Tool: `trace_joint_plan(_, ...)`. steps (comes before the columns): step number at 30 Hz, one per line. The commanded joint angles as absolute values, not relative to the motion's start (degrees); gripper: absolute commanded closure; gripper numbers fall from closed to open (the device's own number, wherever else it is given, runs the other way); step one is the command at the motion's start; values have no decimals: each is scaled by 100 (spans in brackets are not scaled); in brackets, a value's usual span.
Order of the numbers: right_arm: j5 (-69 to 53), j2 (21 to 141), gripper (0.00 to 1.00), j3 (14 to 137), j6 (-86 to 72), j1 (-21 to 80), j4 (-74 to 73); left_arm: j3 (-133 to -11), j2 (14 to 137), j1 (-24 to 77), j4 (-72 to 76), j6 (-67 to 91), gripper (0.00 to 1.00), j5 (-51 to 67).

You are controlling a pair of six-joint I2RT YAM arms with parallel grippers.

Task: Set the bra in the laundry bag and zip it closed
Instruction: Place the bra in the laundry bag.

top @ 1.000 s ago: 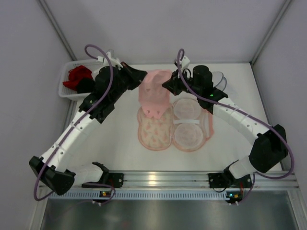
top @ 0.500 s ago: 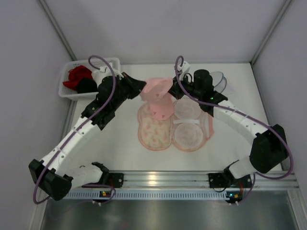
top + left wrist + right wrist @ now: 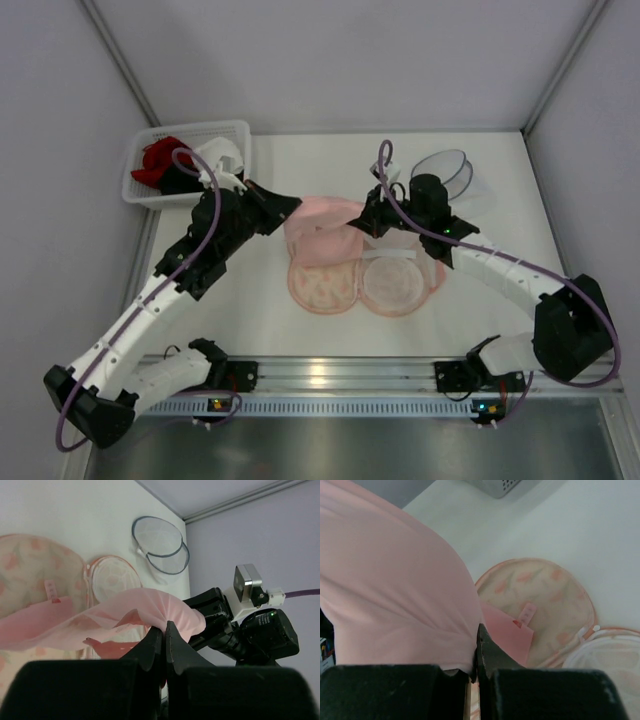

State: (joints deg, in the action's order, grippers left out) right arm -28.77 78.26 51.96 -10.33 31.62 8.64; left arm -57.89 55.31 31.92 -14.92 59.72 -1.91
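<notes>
The left jaws and right jaws each clamp 1 end of the bra [image 3: 318, 228], spreading it over the 12 o'clock edge of the laundry bag [image 3: 322, 288] (unzipped, 2 halves flat), likely for lowering in.

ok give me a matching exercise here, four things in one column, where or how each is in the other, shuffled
1. bra
2. laundry bag
3. basket
4. grey mesh bag

a. white, far left corner
b. pale pink, pinched at both ends
c. far right, dark rim
d. unzipped, lying open flat

Pairs: 1-b, 2-d, 3-a, 4-c
</notes>
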Motion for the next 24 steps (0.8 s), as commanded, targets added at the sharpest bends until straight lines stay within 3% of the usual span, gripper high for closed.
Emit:
trace_joint_plan(1,-2848,7532,100,5080,-1222,3286,1108,-5520,5160,3322,-1388,6345,100,-219)
trace_joint_plan(12,-2444,7417,100,4922,-1537,3849,274,-4860,4509,3375,-1696,6882,100,-579)
trace_joint_plan(24,-1416,8243,100,5141,-1575,4034,88,-4922,5607,3366,-1758,6680,100,-1423)
